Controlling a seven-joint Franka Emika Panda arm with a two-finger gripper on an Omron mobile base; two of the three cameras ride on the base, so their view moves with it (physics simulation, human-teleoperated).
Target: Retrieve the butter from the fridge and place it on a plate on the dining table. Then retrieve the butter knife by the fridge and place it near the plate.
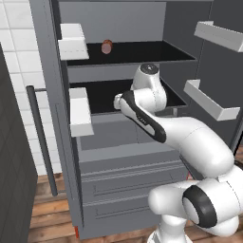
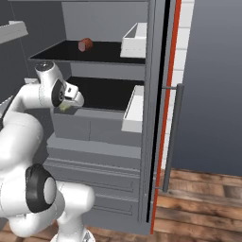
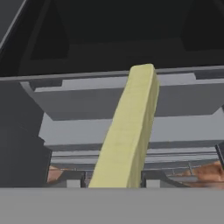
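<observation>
Butter (image 3: 127, 135) pinched in gripper (image 3: 114, 183), long axis running from bottom centre toward frame centre, pointing at open fridge (image 3: 131, 96) shelf edge.

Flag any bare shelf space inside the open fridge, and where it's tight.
Upper shelf: bare right of the small reddish item. Lower shelf: bare from the pincer, shut on the butter, across to the white door bin. Tight at that shelf's front edge, where the arm's wrist sits.
</observation>
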